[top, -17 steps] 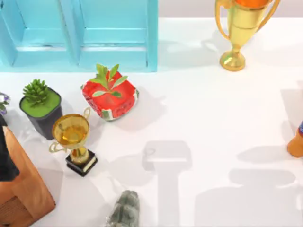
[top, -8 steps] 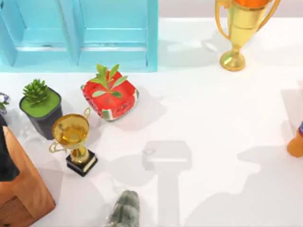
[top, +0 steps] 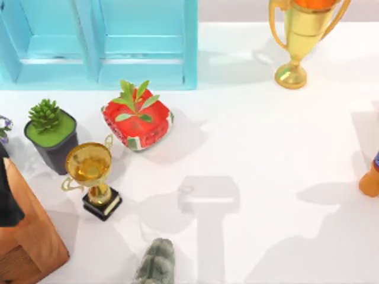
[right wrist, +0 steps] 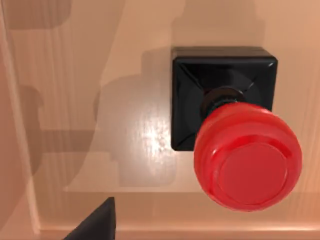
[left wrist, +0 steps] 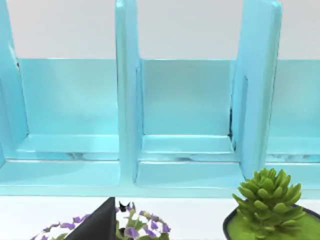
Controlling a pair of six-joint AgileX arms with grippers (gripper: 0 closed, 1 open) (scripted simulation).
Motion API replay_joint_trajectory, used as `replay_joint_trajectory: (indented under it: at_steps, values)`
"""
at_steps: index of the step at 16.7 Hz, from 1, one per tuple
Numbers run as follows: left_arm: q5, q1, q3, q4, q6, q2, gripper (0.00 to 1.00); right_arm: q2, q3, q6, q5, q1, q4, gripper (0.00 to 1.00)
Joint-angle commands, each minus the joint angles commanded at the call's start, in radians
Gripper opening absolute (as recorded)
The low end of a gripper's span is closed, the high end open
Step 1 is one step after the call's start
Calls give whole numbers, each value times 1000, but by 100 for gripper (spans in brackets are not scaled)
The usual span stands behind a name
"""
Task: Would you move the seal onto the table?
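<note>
Seal placement first, taking the views in turn.

From the top view I see the table [top: 260, 148] broad and white, with a turquoise cabinet [top: 100, 41] at the back, a green succulent pot [top: 52, 133], a red planter [top: 137, 121], a small gold trophy [top: 92, 171], a larger gold trophy [top: 302, 35] at the back right, a grey-green stone lump [top: 157, 263] at the front edge and a wooden block [top: 26, 228] at the front left. An orange thing [top: 371, 180] peeks in at the right edge — too cropped to name. Arm shadows fall across the right front of the tabletop.

My left wrist view faces the cabinet's open compartments, with the succulent and some purple flowers [left wrist: 132, 230] near the camera; a dark finger tip [left wrist: 97, 222] pokes in. I judge that arm to be idle on the left side, and I cannot tell how its fingers are set.

My right wrist view looks straight down on the seal [right wrist: 235, 135] — red knob toward the camera, black square base flat on a pale wooden surface [right wrist: 75, 100], so its long axis stands upright, running along my line of sight. One dark finger tip [right wrist: 97, 220] shows, well off to one side of the seal and not touching. I cannot tell the spread of the fingers. I judge the right arm is the nearer one, and it needs to shift sideways over the knob before descending.
</note>
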Motion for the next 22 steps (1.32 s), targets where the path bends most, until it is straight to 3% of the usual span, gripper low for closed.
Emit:
replay_joint_trajectory:
  at_steps: [6,12,22]
  values:
    - [0,0,0,0,0,0,100,56,-213,2,0,1,282,100]
    - [0,0,0,0,0,0,100,67,-247,2,0,1,319,100]
    - [0,0,0,0,0,0,100,67,-247,2,0,1,319,25]
